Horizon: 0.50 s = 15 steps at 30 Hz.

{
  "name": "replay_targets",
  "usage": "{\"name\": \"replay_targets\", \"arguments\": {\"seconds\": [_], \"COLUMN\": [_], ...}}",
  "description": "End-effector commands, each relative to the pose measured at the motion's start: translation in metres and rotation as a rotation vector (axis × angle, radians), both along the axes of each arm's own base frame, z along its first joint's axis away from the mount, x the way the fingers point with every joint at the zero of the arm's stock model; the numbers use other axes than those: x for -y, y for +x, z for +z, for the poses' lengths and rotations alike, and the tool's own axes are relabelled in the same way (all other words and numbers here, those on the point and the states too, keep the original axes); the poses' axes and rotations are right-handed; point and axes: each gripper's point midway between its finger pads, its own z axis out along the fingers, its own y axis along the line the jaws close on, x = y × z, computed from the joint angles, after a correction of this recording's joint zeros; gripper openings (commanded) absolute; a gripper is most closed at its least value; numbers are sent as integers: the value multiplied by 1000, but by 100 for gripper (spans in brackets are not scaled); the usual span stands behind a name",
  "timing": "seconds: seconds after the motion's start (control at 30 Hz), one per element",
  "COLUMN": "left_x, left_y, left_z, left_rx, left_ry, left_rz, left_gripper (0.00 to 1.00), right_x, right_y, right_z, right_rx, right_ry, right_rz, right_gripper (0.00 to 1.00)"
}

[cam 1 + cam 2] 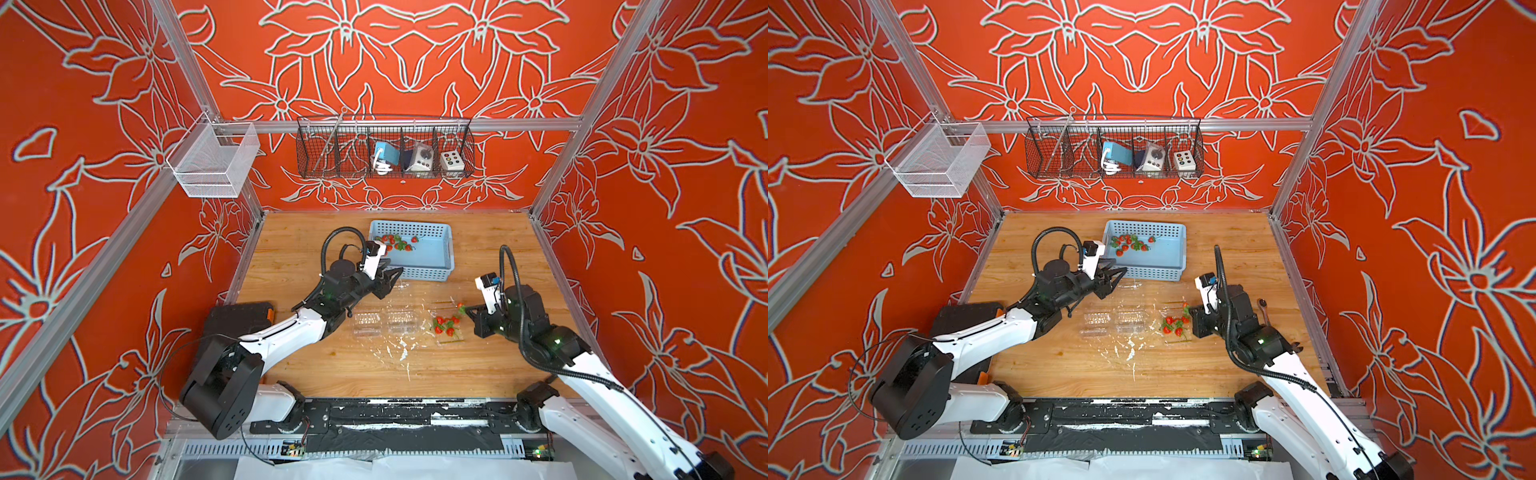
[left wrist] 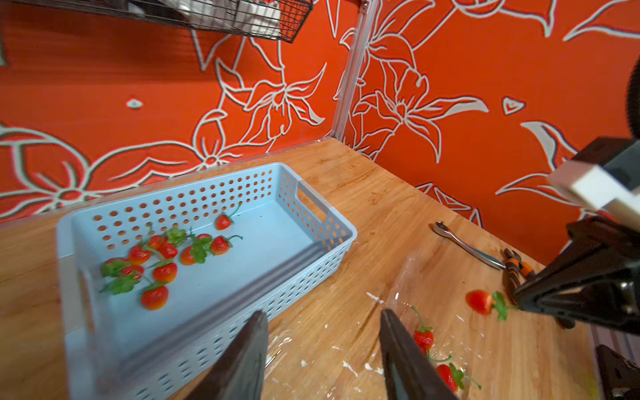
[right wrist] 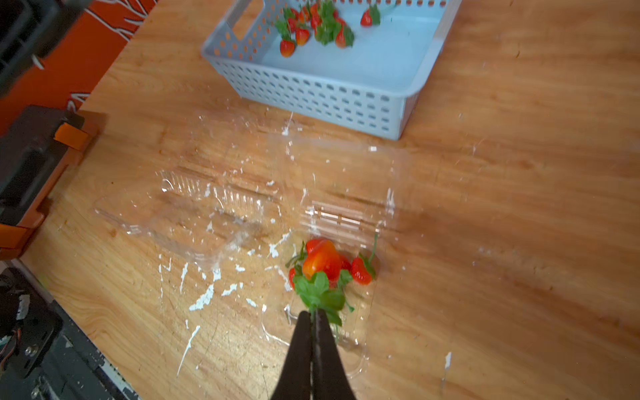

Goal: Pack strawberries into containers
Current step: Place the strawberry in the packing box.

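**Right hand pinches a berry by its cap**

The wooden desk (image 1: 374, 365) carries a perforated blue plastic basket (image 1: 432, 270) with loose strawberries (image 1: 395, 243) at one end. Three clear ribbed containers (image 1: 367, 324) sit in a row. Over the one with berries in it, the right hand (image 3: 314, 313) is closed tight on the held strawberry (image 3: 322, 259) at its green cap. The berry's long axis runs in line with the fingers, red tip pointing away. The left hand (image 2: 322, 311) gapes empty beside the basket.

Left gripper (image 2: 322, 313) hovers, jaws apart; right gripper (image 3: 313, 313) is pinched closed.
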Motion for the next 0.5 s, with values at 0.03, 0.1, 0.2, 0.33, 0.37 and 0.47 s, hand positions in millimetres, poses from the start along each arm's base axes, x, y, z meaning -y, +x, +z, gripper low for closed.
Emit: {"name": "replay_targets", "arguments": {"seconds": [0.03, 0.1, 0.2, 0.33, 0.37, 0.47], "left_x": [27, 34, 39, 50, 54, 62], "left_y": [-4, -3, -3, 3, 5, 9], "left_z": [-27, -36, -38, -37, -37, -37], "left_rx": [-71, -88, -96, -105, -104, -104], "left_ry": [77, 88, 71, 60, 62, 61], "left_rz": [-50, -60, -76, -103, -108, -122], "left_gripper": [52, 52, 52, 52, 52, 52], "right_x": [-4, -5, -6, -4, -3, 2], "right_y": [-7, -8, -9, -10, -10, -10], "right_z": [-24, -32, -41, -57, -61, -69], "right_rx": [-72, -86, -103, -136, -144, -160], "right_ry": [53, 57, 48, 16, 8, -15], "right_rz": [-28, -29, -24, -30, -34, -55], "right_gripper": [0, 0, 0, 0, 0, 0]}}
